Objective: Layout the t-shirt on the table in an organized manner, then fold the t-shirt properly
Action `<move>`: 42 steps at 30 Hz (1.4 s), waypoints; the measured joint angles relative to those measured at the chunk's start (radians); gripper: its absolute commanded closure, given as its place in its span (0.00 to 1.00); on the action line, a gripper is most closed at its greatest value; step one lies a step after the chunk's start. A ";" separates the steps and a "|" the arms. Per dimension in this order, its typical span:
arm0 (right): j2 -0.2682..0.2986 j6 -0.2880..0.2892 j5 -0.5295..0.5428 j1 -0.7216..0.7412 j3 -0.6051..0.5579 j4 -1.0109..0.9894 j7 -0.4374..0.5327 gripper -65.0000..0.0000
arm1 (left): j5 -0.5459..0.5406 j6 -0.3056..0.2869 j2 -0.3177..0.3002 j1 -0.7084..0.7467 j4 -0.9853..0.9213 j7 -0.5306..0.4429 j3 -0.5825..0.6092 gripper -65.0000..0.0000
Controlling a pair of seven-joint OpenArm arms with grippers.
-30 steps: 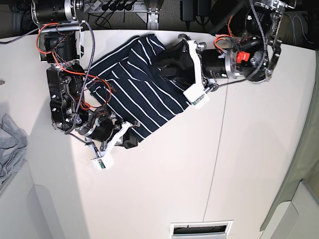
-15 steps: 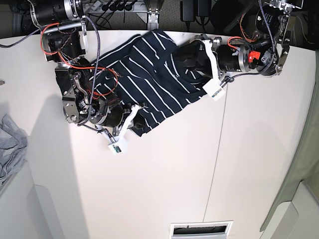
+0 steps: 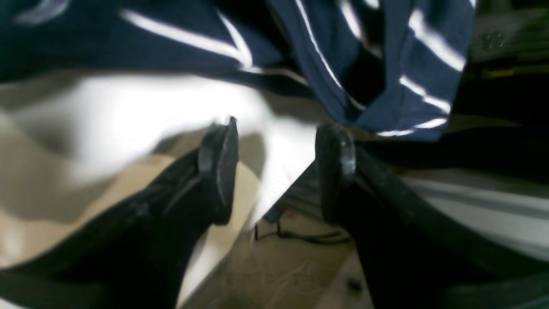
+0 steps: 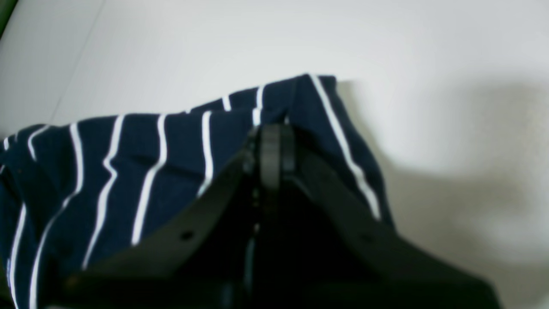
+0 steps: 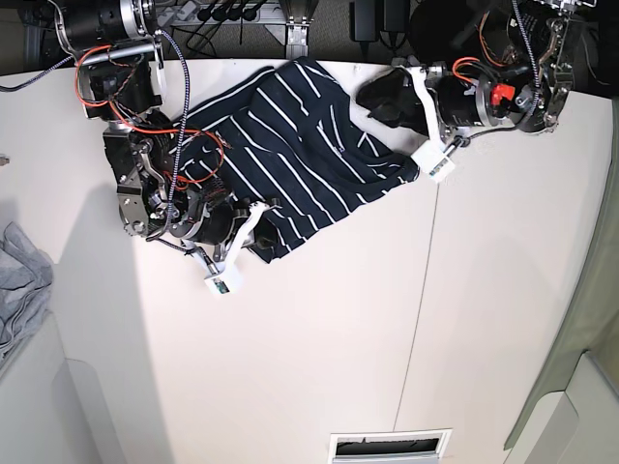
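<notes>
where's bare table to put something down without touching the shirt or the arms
Free: the wide cream tabletop from the dark navy white-striped t-shirt down to the vent slot, and the stretch right of the thin dark seam. Crowded: the shirt's near corner, which the right end effector grips, and the far edge, where the open left end effector sits.

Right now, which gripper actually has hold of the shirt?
The right gripper: its jaws are shut on the t-shirt hem. The left gripper is open with nothing between its jaws, the cloth just beyond its fingertips.
</notes>
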 measured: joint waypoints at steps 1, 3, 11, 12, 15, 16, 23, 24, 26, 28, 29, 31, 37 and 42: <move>0.000 0.000 0.000 0.000 0.000 0.000 0.000 1.00 | -0.011 0.000 -0.005 0.000 0.007 0.000 -0.026 0.52; 0.000 0.000 0.000 0.000 0.000 0.000 0.000 1.00 | -0.016 0.000 -0.005 0.000 0.019 -0.003 -0.080 0.52; 0.008 0.000 -0.003 -0.012 0.000 0.000 0.012 1.00 | -0.322 0.000 -0.013 0.005 0.152 0.196 -0.211 0.52; 0.008 0.001 -0.002 -0.015 0.000 0.000 0.013 1.00 | -0.338 0.000 -0.016 0.006 0.174 0.203 -0.188 0.52; 0.010 0.001 0.006 -0.024 0.000 0.000 0.023 1.00 | -0.341 0.000 -0.011 0.003 0.236 0.194 -0.084 0.52; 0.010 0.002 0.008 -0.026 0.000 0.000 0.023 1.00 | -0.325 0.000 -0.004 0.003 0.246 0.179 -0.040 0.52; 0.010 0.004 0.008 -0.025 0.000 0.000 0.022 1.00 | 0.075 0.001 0.086 0.002 0.165 -0.083 0.196 0.52; 0.010 0.004 0.008 -0.025 0.000 0.000 0.022 1.00 | 0.101 0.001 0.093 0.000 0.137 -0.086 0.214 0.52; 0.010 0.005 0.008 -0.025 0.000 0.000 0.020 1.00 | 0.150 0.000 0.098 -0.003 0.072 -0.095 0.241 0.52; 0.011 0.005 0.008 -0.025 0.000 0.000 0.020 1.00 | 0.195 0.000 0.098 -0.014 0.001 -0.116 0.248 0.52; 0.013 0.005 0.009 -0.025 0.000 0.000 0.019 1.00 | 0.210 -0.004 0.098 -0.030 -0.036 -0.123 0.248 0.52; 0.018 0.005 0.013 -0.025 0.000 0.001 0.016 1.00 | 0.206 -0.024 0.098 -0.076 -0.101 -0.122 0.246 0.52; 0.055 0.011 0.043 -0.022 0.002 0.005 -0.045 1.00 | 0.260 -0.037 0.090 -0.238 -0.221 -0.132 0.248 0.52; 0.097 0.010 0.128 -0.064 0.002 0.048 -0.072 1.00 | 0.301 -0.020 0.037 -0.342 -0.260 -0.130 0.243 0.52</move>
